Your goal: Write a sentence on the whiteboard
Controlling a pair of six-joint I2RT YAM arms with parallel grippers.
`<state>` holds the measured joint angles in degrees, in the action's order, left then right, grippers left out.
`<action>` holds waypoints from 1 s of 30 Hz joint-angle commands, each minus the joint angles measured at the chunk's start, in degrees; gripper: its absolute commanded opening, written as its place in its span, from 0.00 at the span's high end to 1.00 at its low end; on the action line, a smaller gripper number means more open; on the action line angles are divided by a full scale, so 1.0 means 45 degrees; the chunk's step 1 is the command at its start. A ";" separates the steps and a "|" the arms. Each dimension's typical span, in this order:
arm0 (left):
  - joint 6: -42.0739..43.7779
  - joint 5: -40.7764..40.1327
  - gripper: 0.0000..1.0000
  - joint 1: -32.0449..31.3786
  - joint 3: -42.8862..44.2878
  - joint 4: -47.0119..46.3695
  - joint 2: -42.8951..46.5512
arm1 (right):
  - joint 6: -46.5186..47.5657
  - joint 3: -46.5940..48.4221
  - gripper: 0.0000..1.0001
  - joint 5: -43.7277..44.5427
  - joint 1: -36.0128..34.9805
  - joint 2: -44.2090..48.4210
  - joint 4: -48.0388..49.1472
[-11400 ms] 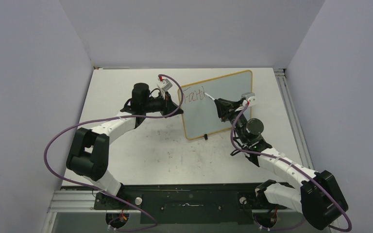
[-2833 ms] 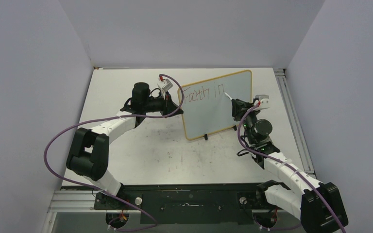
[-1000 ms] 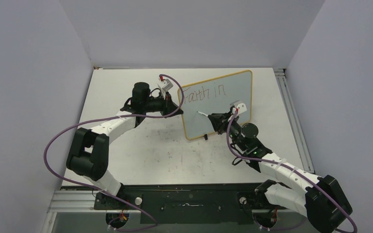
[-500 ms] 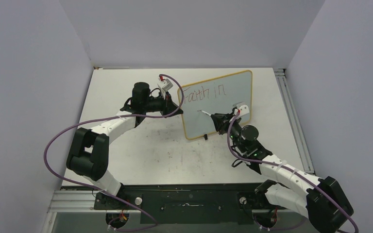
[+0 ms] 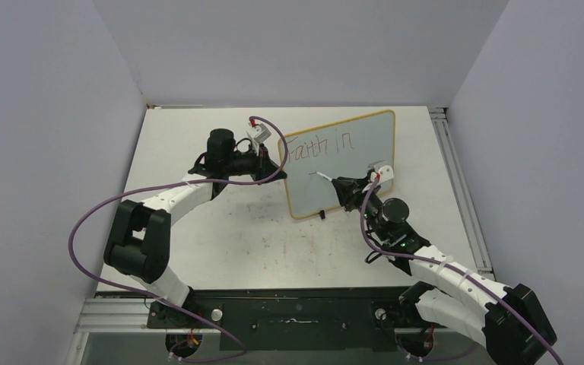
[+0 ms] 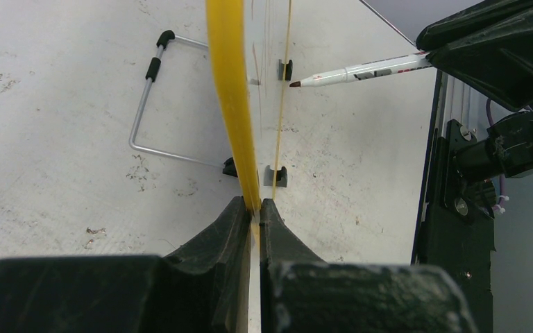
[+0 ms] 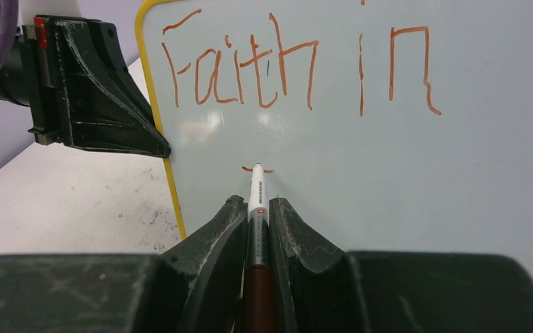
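Note:
The whiteboard, white with a thin yellow frame, stands upright mid-table on small black feet. My left gripper is shut on its left edge; the left wrist view shows the yellow frame pinched between the jaws of that gripper. The sentence reads "Faith in" in reddish-brown along the top line. Under the "t" lies a short new stroke. My right gripper is shut on a marker, whose tip is at that stroke. From above, the right gripper is in front of the board's lower middle.
A bent wire stand props the board from behind. An aluminium rail runs along the table's right edge. Grey walls close in the back and both sides. Purple cables loop off both arms.
"Faith in" was completed on the top line. The right gripper then carried the marker down and left to the second line, where a short stroke now shows. The left arm has not moved.

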<state>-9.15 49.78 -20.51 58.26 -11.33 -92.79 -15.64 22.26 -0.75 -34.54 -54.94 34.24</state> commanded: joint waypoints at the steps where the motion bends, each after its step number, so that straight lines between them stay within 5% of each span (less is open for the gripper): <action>1: 0.0080 0.0345 1.00 -0.0012 0.0536 0.0038 0.0054 | -0.0008 0.0291 0.95 -0.0468 0.0034 0.0092 0.1148; 13: 0.0080 0.0359 1.00 -0.0012 0.0532 0.0038 0.0054 | 0.0136 0.0359 0.95 -0.0162 0.0040 -0.0999 0.2337; 30: 0.0060 0.0382 1.00 -0.0012 0.0561 0.0038 0.0053 | -0.0522 -0.1164 0.95 -0.0133 -0.0018 -0.0407 0.0963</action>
<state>-9.15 49.71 -20.51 58.28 -11.31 -92.79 -17.02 18.52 -1.85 -34.54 -58.11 39.62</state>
